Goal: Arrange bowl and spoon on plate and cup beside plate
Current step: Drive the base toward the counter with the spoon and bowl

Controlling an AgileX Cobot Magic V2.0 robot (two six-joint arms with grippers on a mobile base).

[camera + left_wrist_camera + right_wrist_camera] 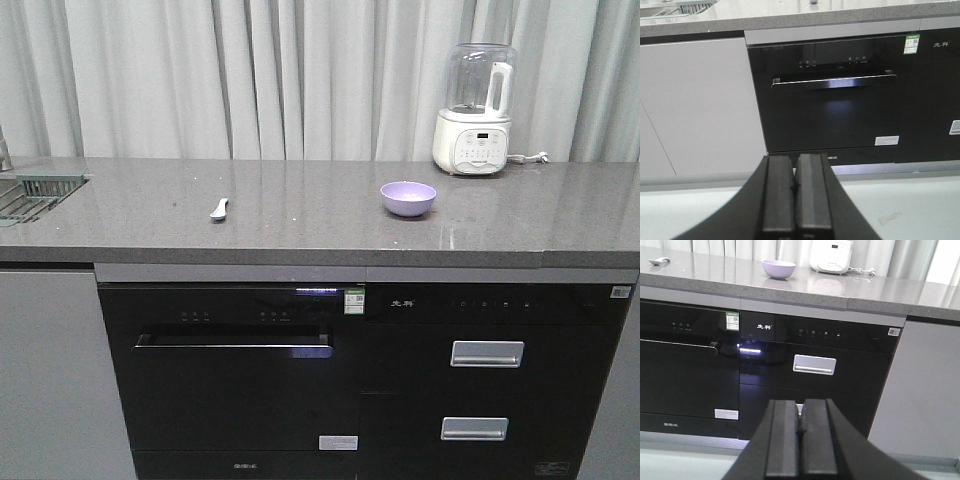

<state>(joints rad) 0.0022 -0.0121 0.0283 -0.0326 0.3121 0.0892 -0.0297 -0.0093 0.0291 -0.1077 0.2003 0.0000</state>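
Countertop (300, 228) bears bowl (408, 198) and spoon (219, 208) well apart; left end effector (794, 164), right end effector (801, 407) closed empty.

The lavender bowl (408, 198) sits upright on the grey tabletop (320, 230), right of centre. The pale blue spoon (219, 209) lies well apart to its left. A white blender (473, 110) stands behind the bowl, before the curtain (250, 80).
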